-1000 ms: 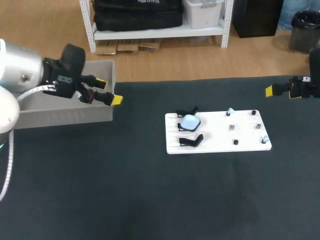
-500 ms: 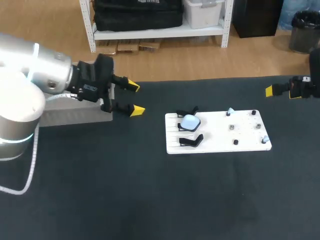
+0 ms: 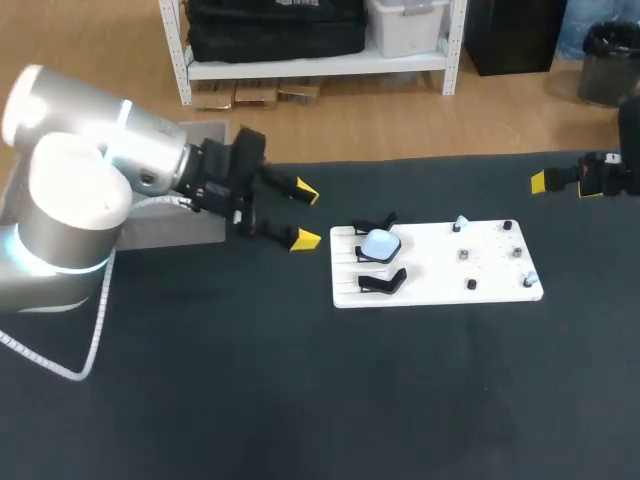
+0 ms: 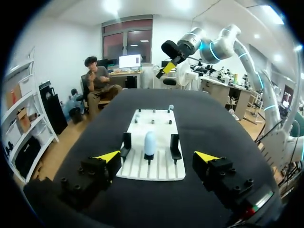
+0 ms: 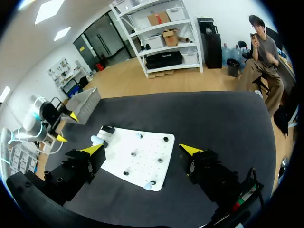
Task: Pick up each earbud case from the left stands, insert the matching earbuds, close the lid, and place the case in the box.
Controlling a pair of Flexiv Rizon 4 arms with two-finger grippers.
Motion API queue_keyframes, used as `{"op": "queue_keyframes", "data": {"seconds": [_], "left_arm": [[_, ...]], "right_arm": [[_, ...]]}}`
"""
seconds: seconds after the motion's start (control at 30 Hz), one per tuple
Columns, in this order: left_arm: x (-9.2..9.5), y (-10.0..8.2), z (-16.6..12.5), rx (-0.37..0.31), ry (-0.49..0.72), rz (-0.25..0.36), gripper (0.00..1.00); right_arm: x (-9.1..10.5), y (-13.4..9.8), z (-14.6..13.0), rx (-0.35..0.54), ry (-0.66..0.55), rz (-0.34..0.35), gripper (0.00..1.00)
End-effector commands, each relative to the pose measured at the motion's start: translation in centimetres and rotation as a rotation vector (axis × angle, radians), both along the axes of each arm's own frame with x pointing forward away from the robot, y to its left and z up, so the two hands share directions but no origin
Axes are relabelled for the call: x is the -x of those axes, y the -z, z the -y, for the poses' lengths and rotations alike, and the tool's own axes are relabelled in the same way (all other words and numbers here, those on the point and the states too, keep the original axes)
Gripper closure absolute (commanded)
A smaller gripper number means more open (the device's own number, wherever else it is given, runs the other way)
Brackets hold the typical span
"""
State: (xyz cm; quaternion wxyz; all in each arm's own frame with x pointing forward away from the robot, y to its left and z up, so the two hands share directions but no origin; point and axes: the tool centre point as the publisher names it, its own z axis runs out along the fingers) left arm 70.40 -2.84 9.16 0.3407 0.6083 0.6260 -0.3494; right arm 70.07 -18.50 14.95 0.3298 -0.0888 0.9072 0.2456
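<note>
Head view: left gripper (image 3: 305, 216) hovers spread wide and empty, just left of the white board (image 3: 480, 270). Pale blue case (image 3: 379, 243) sits at the board's left end between two black stands (image 3: 382, 283). Right gripper (image 5: 142, 148) gapes empty, far right.

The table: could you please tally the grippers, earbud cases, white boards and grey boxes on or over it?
grippers: 2 (left gripper, right gripper)
earbud case: 1
white board: 1
grey box: 1
total: 5
</note>
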Motion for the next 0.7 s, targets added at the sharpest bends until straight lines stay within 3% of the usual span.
{"op": "queue_keyframes", "data": {"seconds": [0.03,0.1,0.17,0.23,0.37,0.7], "left_arm": [[-0.3,1.0,0.5,0.01,0.058,-0.031,0.0],[-0.3,1.5,0.7,0.013,0.062,-0.038,0.0],[-0.4,1.8,0.9,0.02,0.061,-0.045,0.11],[-0.4,2.1,1.2,0.026,0.065,-0.047,0.16],[-0.2,2.8,2.1,0.035,0.092,-0.046,0.09],[-0.6,4.4,4.5,0.048,0.115,-0.041,0.29]], "right_arm": [[0.0,0.0,0.1,-0.001,-0.002,0.0,0.0],[0.0,0.0,0.1,-0.001,-0.002,0.0,0.0],[0.0,0.0,0.1,-0.001,-0.002,0.0,0.0],[0.0,0.0,0.1,-0.001,-0.002,0.0,0.0],[0.0,0.0,0.1,-0.001,-0.002,0.0,0.0],[0.0,0.0,0.1,-0.001,-0.002,0.0,0.0]]}}
